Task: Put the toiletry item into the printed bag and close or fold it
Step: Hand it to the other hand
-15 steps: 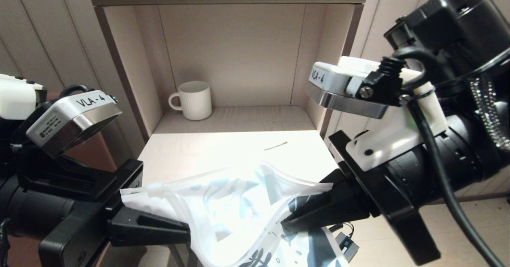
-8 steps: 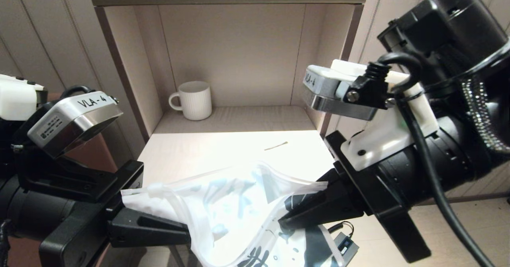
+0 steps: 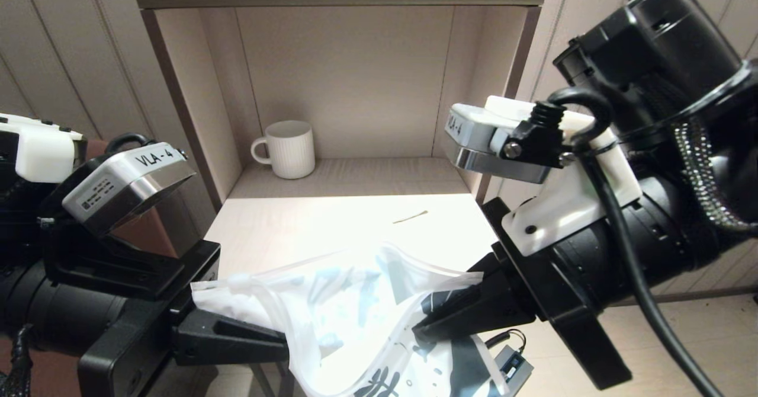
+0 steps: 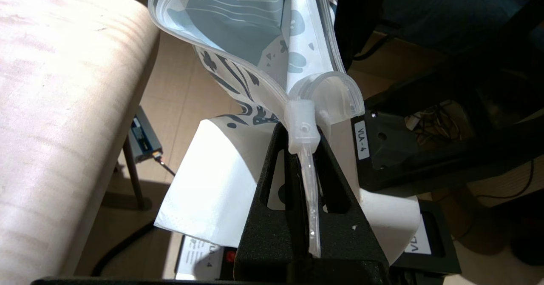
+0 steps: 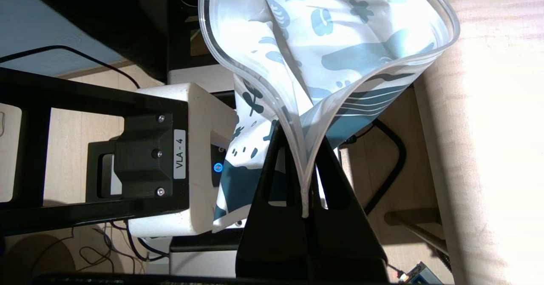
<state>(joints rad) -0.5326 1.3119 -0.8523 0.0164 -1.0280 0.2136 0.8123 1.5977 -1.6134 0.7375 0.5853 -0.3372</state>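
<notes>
The printed bag [image 3: 349,320], frosted white with teal leaf prints, hangs off the table's front edge, its zip top bowed open between both grippers. My left gripper [image 3: 284,346] is shut on the zip strip's end just behind the white slider [image 4: 302,123]. On the strip's other end my right gripper [image 3: 417,329] is shut. The same bag [image 4: 255,29] [image 5: 331,42] bulges open in both wrist views, in front of the left gripper [image 4: 305,129] and the right gripper [image 5: 304,127]. The toiletry item [image 3: 410,217], a thin pale olive sliver, lies on the table beyond the bag.
A white ribbed mug [image 3: 288,149] stands at the back left of the open shelf cubby. The pale tabletop [image 3: 284,231] lies in front of it. A small blue device [image 3: 514,366] and cables lie on the floor under the bag.
Both grippers, still holding the bag, have drifted toward each other, the left arm moving right and the right arm left. The bag's open top has bowed a little more.
</notes>
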